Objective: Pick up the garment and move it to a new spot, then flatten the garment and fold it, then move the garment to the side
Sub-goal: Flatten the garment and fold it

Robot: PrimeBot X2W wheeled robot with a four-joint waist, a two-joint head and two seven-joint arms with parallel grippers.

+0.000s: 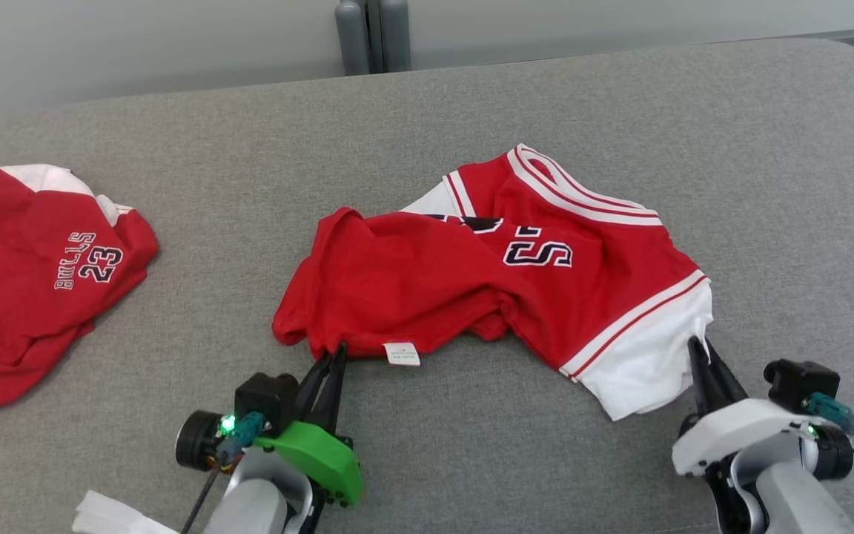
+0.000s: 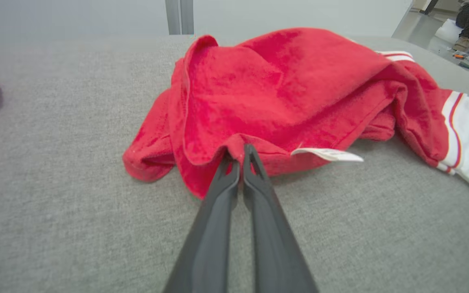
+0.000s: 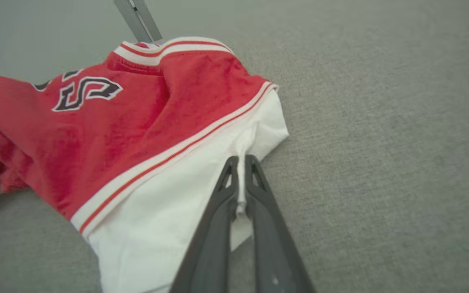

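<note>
At frame centre, left gripper [image 1: 339,348] pinched red hem of jersey [image 1: 427,289]; right gripper [image 1: 694,343] pinched its white edge.

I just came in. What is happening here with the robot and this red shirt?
A two-armed robot is taking hold of a crumpled red jersey that lies on a grey padded surface. Its left pincer is shut on the near red edge, beside a white label; its right pincer is shut on the white part at the other end. The jersey rests there, not yet flattened. A second red garment lies apart at the robot's left.
</note>
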